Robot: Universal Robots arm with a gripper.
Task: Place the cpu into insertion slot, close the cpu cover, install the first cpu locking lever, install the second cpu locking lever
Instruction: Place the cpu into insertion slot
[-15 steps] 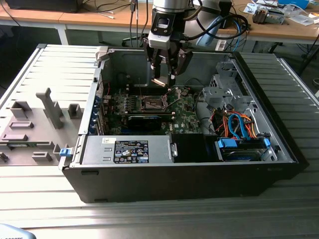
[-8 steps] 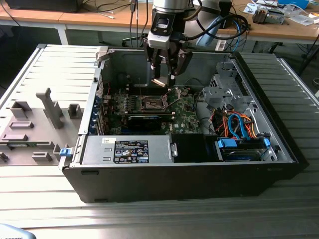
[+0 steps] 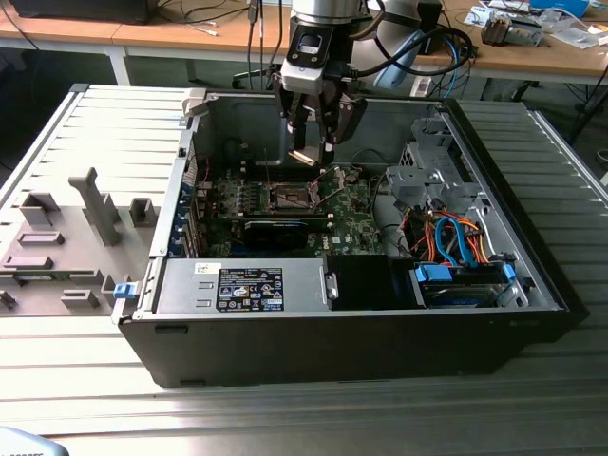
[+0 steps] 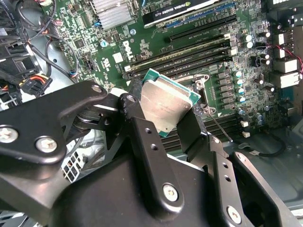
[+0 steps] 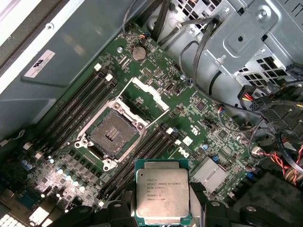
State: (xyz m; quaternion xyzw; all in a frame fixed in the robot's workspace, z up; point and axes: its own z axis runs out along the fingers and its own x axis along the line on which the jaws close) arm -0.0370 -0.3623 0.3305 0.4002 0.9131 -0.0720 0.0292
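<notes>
Gripper [image 3: 312, 152] clamped on cpu [image 5: 162, 193], 2 fingers [image 4: 142, 139] on opposite edges. Chip held in air above green board [image 5: 201, 120], near insertion slot [image 5: 112, 134], not in it. Slot bare; cpu cover [image 5: 145, 89] raised open.

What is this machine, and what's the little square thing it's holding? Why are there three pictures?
It is a robot arm with a gripper, a two-fingered claw. One picture is taken from outside and shows the whole opened computer case. The other two come from cameras riding on the arm's wrist, looking into the case. The gripper is shut on the cpu, a small flat silvery chip, held above the green board. On that board is the slot, a square socket, empty, with its cover swung open.
</notes>
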